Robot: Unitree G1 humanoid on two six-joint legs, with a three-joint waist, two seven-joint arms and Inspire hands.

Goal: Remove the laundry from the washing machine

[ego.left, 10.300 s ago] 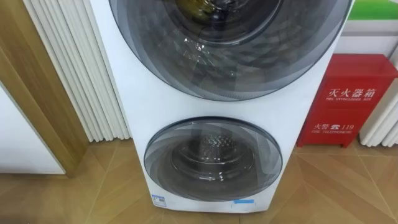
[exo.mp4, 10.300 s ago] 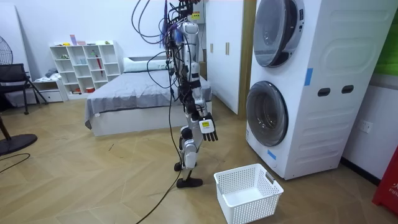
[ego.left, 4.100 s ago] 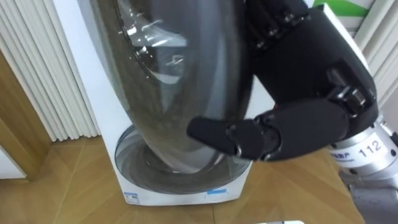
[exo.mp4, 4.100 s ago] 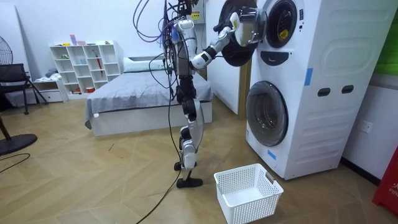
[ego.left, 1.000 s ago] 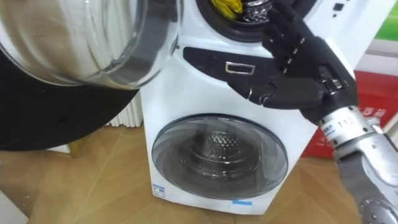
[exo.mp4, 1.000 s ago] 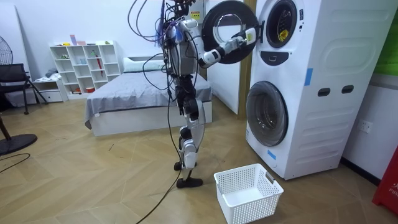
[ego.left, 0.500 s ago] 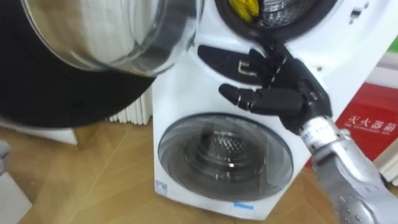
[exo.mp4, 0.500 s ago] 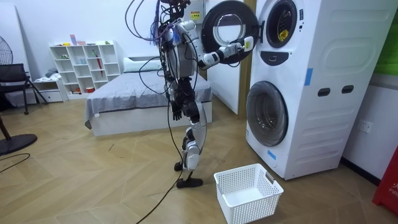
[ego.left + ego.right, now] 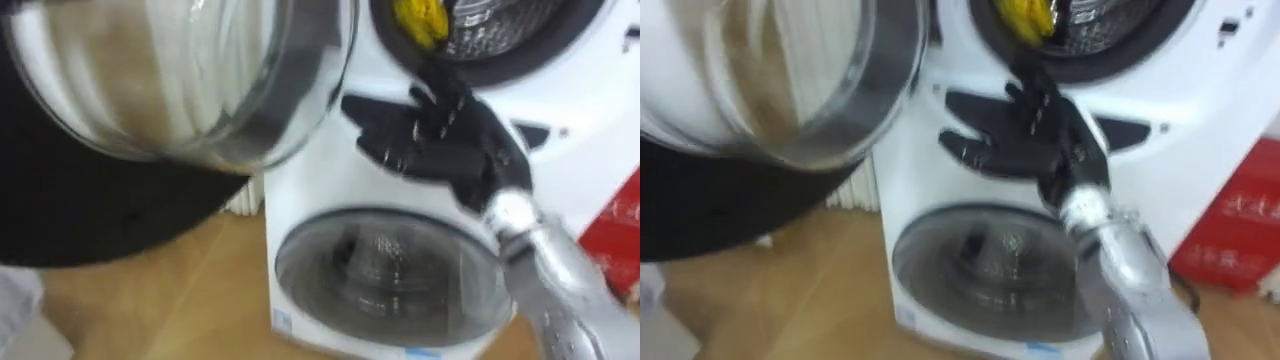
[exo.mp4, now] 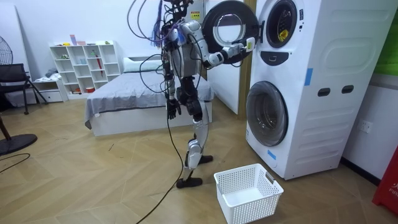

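A yellow garment (image 9: 422,20) lies in the upper drum of the stacked white washing machine (image 10: 298,87). The upper round door (image 9: 200,90) stands swung open to the left. My right hand (image 9: 440,145) is raised in front of the machine, just below the drum opening, open and holding nothing. In the right eye view the right hand (image 9: 1035,135) sits under the yellow garment (image 9: 1025,18). My left hand (image 10: 171,111) hangs by my hip. The lower door (image 9: 390,275) is closed.
A white laundry basket (image 10: 247,193) stands on the wooden floor in front of the machine, beside my feet. A red box (image 9: 1230,235) stands right of the machine. White curtain folds show behind the open door. A bed (image 10: 137,99) lies behind me.
In the room view I have stepped a little nearer the machine, and the eye views have shifted with it. My right hand stays raised, now closer under the drum opening.
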